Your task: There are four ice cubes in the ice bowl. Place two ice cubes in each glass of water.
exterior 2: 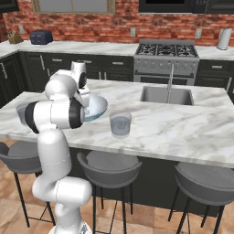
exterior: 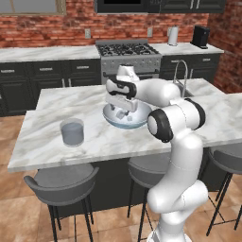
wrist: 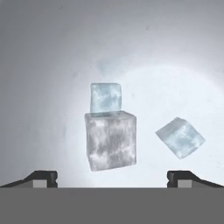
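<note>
The ice bowl (exterior: 137,119) sits in the middle of the island counter, and my gripper (exterior: 119,111) reaches down into it. In the hand view the gripper (wrist: 112,179) is open, its fingertips (wrist: 42,178) wide apart just above the bowl's pale floor (wrist: 52,87). Three ice cubes show there: a large cloudy one (wrist: 110,140) between the fingers, a smaller one (wrist: 105,97) behind it, and a tilted one (wrist: 180,137) to the right. One glass of water (exterior: 72,132) stands left of the bowl. From the right base view, a glass (exterior 2: 120,124) stands right of the bowl (exterior 2: 97,108), and another glass (exterior 2: 19,112) peeks out behind my arm.
A sink (exterior 2: 165,95) with a faucet (exterior 2: 170,77) is set into the far right of the island. Grey stools (exterior: 61,182) stand along the counter's near edge. A stove (exterior: 127,49) stands against the brick back wall.
</note>
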